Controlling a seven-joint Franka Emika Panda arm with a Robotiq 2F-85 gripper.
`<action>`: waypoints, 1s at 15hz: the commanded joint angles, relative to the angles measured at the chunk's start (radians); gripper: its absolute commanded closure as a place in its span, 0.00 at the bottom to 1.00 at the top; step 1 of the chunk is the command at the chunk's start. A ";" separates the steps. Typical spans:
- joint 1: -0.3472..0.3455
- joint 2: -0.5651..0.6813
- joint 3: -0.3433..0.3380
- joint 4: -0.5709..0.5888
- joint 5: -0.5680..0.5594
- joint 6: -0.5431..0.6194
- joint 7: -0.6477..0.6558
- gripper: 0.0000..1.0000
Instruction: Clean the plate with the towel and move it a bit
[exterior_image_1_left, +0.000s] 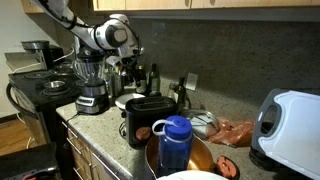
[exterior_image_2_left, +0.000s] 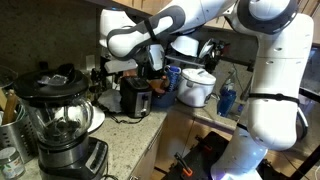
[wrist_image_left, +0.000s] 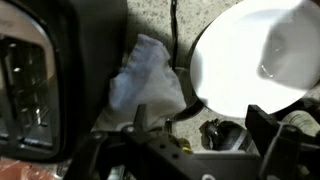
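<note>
Speckled granite countertop (wrist_image_left: 145, 15) held a crumpled pale-blue cloth towel (wrist_image_left: 145, 75) mid-frame, just beside the round white plate (wrist_image_left: 255, 60) at upper right. The black gripper (wrist_image_left: 205, 135) hovered spread and empty at bottom; grasping the towel seemed the step in hand, needing a descent and pinch.

In the wrist view, the towel (wrist_image_left: 145, 75) lies on the tabletop (wrist_image_left: 150, 15) between the toaster (wrist_image_left: 60, 60) on its left and the plate (wrist_image_left: 255, 60) on its right. A cable (wrist_image_left: 174, 40) runs between towel and plate. In an exterior view, the blender (exterior_image_1_left: 92, 85) stands left of the toaster, and a bottle (exterior_image_1_left: 175, 142) stands nearer the camera on the toaster's right.
</note>
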 joint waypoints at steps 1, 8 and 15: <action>-0.002 0.021 0.001 -0.114 0.113 0.150 -0.041 0.00; -0.004 0.183 0.029 -0.174 0.319 0.407 -0.171 0.00; 0.009 0.242 0.028 -0.168 0.367 0.450 -0.217 0.00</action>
